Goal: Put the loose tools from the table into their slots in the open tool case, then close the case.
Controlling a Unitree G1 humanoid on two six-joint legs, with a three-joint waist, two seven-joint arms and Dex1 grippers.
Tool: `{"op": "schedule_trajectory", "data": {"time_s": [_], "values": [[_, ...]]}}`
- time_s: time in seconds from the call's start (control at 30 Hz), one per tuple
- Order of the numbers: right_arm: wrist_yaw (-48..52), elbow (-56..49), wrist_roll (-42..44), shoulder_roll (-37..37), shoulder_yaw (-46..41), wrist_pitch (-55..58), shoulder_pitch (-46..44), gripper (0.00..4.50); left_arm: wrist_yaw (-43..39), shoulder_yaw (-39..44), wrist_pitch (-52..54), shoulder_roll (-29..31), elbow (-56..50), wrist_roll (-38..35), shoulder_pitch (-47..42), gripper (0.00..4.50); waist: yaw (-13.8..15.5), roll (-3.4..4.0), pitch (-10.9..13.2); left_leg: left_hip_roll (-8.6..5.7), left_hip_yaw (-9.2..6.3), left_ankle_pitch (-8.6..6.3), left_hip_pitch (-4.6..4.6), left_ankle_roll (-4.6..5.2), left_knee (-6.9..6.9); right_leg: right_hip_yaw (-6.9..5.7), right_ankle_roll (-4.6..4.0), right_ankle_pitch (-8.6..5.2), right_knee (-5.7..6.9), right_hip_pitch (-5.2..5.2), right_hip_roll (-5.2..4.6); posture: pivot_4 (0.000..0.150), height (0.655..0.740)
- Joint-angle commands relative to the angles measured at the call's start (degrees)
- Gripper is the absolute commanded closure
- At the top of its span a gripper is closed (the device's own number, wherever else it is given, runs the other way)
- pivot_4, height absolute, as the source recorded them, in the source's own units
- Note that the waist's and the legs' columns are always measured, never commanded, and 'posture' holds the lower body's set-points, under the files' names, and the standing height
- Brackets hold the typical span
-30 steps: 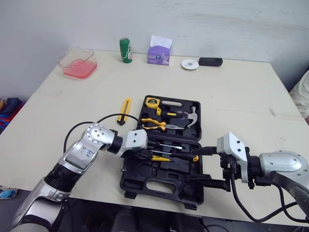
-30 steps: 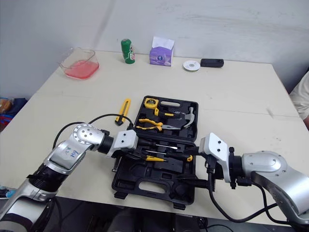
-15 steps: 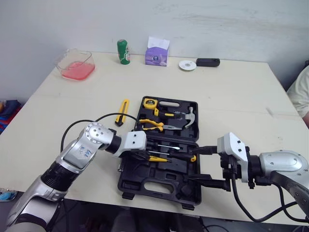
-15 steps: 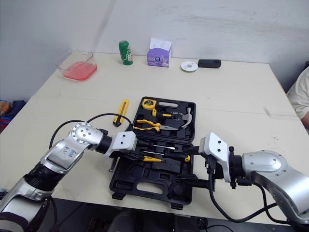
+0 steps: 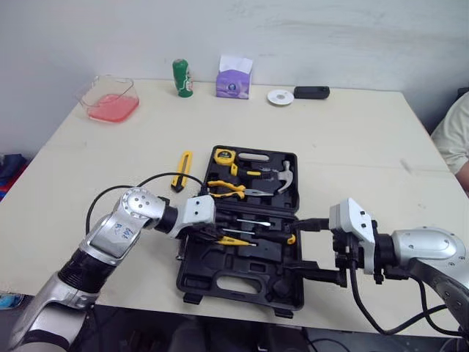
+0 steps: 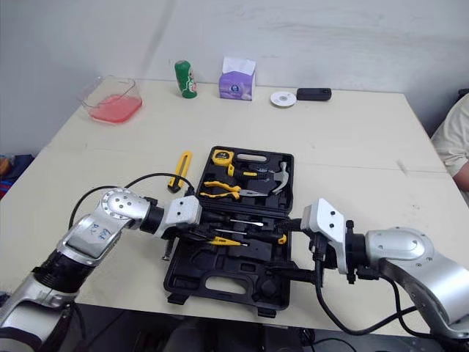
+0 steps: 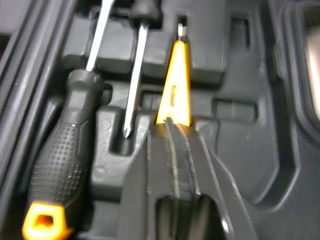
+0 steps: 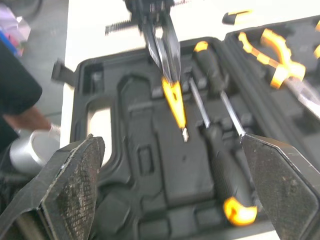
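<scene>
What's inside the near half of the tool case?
Two black-handled screwdrivers sit in slots of the tool case; beside them a yellow screwdriver under the closed left gripper, whose fingers cover its rear end.

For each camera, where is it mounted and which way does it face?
Head pair: looks down on the table, tool case, left hand and right hand.
Left wrist: along the left hand, shut over the yellow screwdriver inside the case.
Right wrist: past the open right hand, toward the left hand.
Shared: both wrist views show the screwdriver.
</scene>
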Motion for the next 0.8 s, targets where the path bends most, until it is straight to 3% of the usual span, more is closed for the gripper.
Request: {"op": "schedule_trajectory", "data": {"time_s": [0.03, 0.17, 0.27, 0.43, 0.53, 0.8], "values": [[-1.1, -0.5, 2.5, 0.9, -2.9, -0.2, -1.4, 0.0, 0.7, 9.9, 4.7, 0.3, -5.7, -9.3, 0.1, 3.2, 0.0, -0.21, 0.1, -0.01, -0.01, 0.04, -0.3, -0.07, 0.02, 0.0, 0.06, 0.06, 0.06, -0.33, 0.0, 0.15, 0.7244], [-1.7, 4.6, 4.6, 2.8, -4.8, -0.7, -7.1, 0.0, 18.3, 35.3, 18.0, -4.0, -14.1, -20.1, 9.4, 1.34, -0.7, -0.11, 0.2, -0.02, 0.0, 0.04, -0.59, -0.19, 0.01, 0.04, 0.18, 0.0, -0.02, -0.6, 0.0, 0.15, 0.7244], [0.2, 7.8, 4.5, 2.0, -5.2, -0.8, -10.0, 0.0, 25.5, 44.7, 21.8, -5.8, -21.1, -21.8, 18.8, 0.02, -0.8, -0.11, 0.2, -0.03, -0.13, -0.01, -0.6, -0.28, -0.05, 0.03, 0.21, -0.07, -0.09, -0.62, 0.06, 0.15, 0.7244], [4.4, 13.2, 5.4, 0.0, -6.5, -0.6, -14.5, 0.0, 36.0, 53.2, 23.8, -10.5, -29.5, -21.2, 32.3, 0.02, 0.2, -0.32, 0.5, -0.13, -0.23, -0.24, -0.62, -0.15, 0.03, -0.03, 0.27, -0.07, -0.16, -0.55, -0.08, 0.15, 0.7244], [7.1, 17.1, 3.3, -0.6, -5.2, -2.3, -16.9, 0.0, 41.0, 52.6, 24.1, -13.3, -34.1, -19.1, 39.0, 0.02, 0.1, -0.34, 0.5, -0.18, -0.3, -0.25, -0.6, -0.1, 0.06, -0.11, 0.26, 0.06, -0.37, -0.39, -0.18, 0.15, 0.7244], [9.3, 18.9, 1.5, 0.9, -1.6, -3.4, -19.8, 0.0, 47.8, 50.2, 29.9, -11.5, -36.2, -21.7, 37.2, 0.02, 0.0, -0.22, 0.6, -0.15, -0.39, -0.13, -0.61, -0.14, -0.01, -0.23, -0.32, -0.06, -0.39, -0.41, -0.21, 0.15, 0.7244]]}}
